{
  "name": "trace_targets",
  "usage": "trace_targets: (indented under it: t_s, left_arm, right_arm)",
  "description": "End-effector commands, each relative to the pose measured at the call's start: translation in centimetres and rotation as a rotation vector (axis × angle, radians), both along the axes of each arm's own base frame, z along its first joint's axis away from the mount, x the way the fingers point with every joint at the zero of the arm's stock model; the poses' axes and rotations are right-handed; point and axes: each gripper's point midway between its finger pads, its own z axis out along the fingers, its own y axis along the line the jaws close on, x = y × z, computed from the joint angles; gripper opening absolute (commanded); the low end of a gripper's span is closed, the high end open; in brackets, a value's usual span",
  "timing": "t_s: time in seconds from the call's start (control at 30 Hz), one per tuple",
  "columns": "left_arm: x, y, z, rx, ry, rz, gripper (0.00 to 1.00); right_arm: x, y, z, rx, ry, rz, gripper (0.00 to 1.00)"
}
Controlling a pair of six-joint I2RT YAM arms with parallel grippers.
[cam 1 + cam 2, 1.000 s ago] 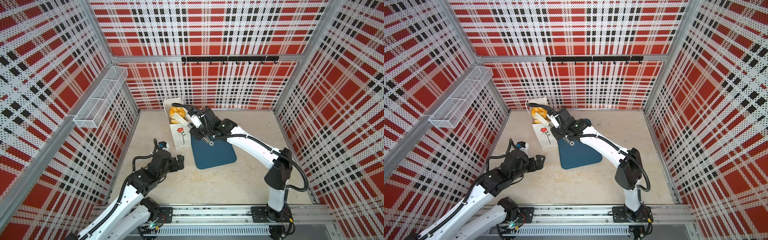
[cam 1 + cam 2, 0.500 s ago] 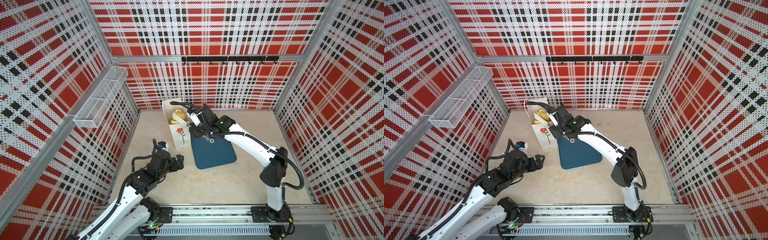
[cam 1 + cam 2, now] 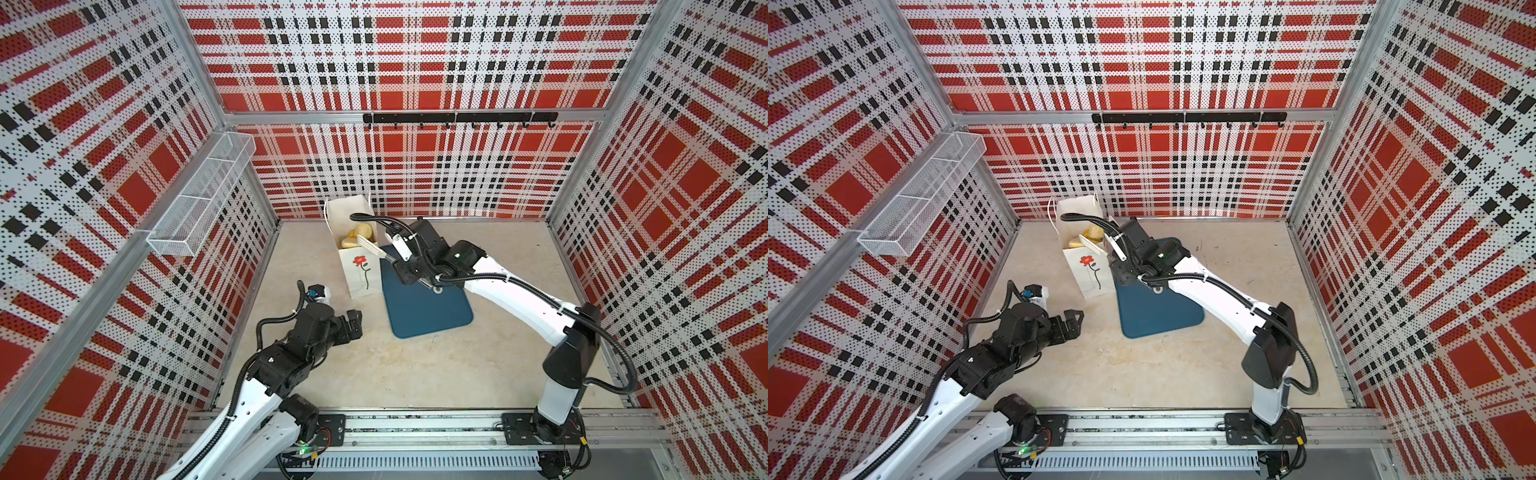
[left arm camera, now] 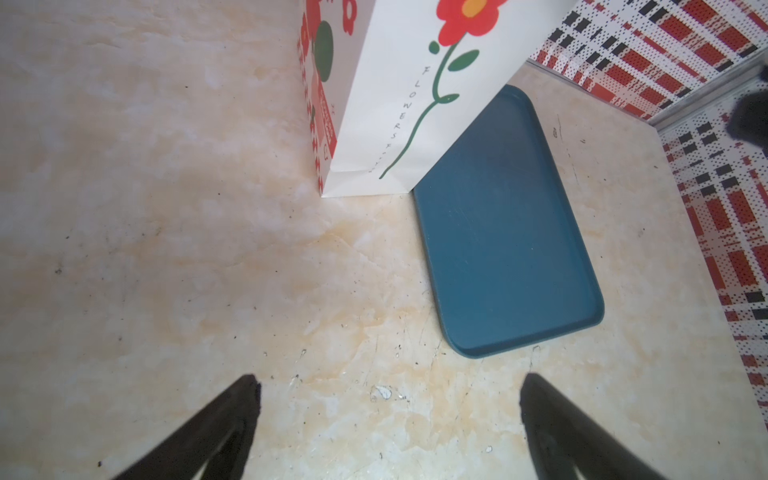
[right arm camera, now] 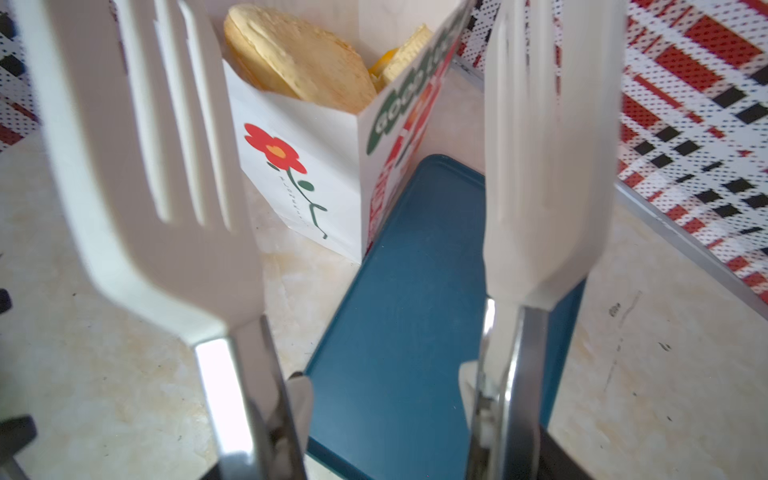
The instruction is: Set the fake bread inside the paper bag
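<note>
Bread check: fake bread [image 3: 358, 237] sat inside paper bag [image 3: 362, 276], with pale yellow pieces showing at the open top; how many pieces were inside could not be told. Bag stood upright on surface [image 3: 415, 365] near the back wall, just beside blue tray [image 3: 428, 305]. Right claw [image 3: 400, 265] gripped white slotted tongs [image 3: 370, 248]. Blades were spread apart with nothing between them, tips at the bag's mouth in both top views. Right wrist view showed round flat bun [image 5: 299, 54] topmost in the bag. Left claw [image 4: 388, 386] was wide open and empty, well above bare surface, near the bag's base but apart from it.
</note>
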Motion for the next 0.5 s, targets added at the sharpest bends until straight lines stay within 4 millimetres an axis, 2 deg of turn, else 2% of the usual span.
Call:
trace_targets:
  t_s: [0.0,0.23,0.47]
  left_arm:
    - [0.1,0.9,-0.4,0.015,0.003,0.031,0.99]
    - [0.4,1.6,-0.2,0.027,-0.002,0.072,0.99]
    - [0.8,2.5,-0.3,0.048,0.001,0.11,0.99]
  right_arm:
    - [0.6,-3.0,4.0,0.062,-0.132,-0.076,0.66]
    - [0.9,-10.5,1.0,0.029,-0.135,-0.213,0.69]
    - [1.2,-18.2,-5.2,0.008,-0.06,-0.375,0.7]
